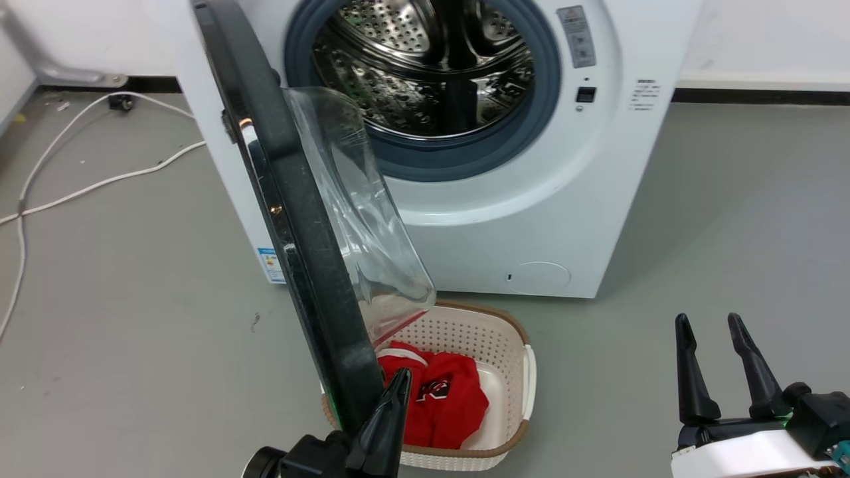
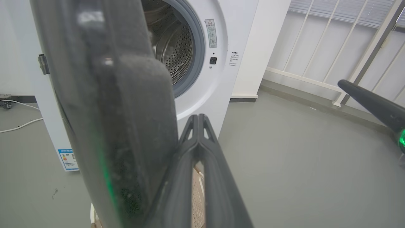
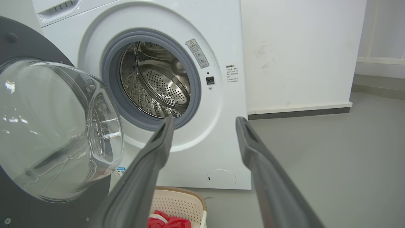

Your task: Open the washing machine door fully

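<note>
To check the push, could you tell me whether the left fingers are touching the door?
Touching: the left wrist view shows the door lying against the shut left fingers, no gap.

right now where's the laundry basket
Head view, bottom centre: the basket sits on the floor before the washing machine, partly under the lower edge of the open door.

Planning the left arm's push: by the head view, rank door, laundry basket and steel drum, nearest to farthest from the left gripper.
1. washing machine door, lower edge right beside the left gripper.
2. laundry basket, on the floor just beyond.
3. steel drum, farthest back, top of view.
</note>
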Available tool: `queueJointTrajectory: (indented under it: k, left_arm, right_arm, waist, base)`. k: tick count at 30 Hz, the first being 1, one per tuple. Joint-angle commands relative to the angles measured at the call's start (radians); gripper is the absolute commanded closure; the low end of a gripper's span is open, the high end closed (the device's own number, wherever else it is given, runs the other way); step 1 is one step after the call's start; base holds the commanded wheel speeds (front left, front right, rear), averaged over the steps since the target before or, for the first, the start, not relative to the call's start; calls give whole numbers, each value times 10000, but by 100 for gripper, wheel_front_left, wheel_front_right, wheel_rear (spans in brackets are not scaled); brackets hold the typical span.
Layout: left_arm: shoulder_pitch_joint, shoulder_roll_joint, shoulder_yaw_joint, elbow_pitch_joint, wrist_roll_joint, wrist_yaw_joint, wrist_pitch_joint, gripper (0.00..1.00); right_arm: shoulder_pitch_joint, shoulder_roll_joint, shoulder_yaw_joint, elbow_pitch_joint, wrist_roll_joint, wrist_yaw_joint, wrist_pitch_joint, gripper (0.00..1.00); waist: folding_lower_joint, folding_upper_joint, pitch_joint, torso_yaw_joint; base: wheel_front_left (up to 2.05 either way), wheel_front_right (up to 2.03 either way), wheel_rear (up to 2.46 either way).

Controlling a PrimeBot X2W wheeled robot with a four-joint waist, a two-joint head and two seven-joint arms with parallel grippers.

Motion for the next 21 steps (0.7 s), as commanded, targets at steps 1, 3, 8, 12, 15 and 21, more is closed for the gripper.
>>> queueJointTrajectory:
  k: [1,3,8,12,15,21]
  left_arm:
    - [69,135,194,41,-28,157,8,100]
    - [228,228,316,-161,-74,273,41,100]
    - [473,336,411,-482,-93,444,82,100]
    - [685,472,579,-702,-99,607,63,100]
    - [790,551,749,-844,-144,746,49,100]
    - [882,698,1087,-909,-230,960,8,100]
  right_arm:
    - [16,12,-1,-54,-25,-3,-19,0]
    - [-21,13,-62,-147,-13,-3,-19,0]
    - [-70,12,-96,-183,-50,-3,-19,0]
    - [-111,12,-133,-142,-71,-3,-19,0]
    - [-150,12,-118,-102,-39,-3,-19,0]
    - [-248,10,-70,-76,13,-3,-19,0]
  waist:
    - [0,0,46,182]
    - [0,0,113,581]
    - [0,0,223,1261]
    - [0,0,285,1765]
    - [0,0,325,2079]
    - [0,0,398,2397]
  base:
    - [0,0,0]
    - [0,0,0]
    - [0,0,0]
    - [0,0,0]
    - [0,0,0]
    - [0,0,0]
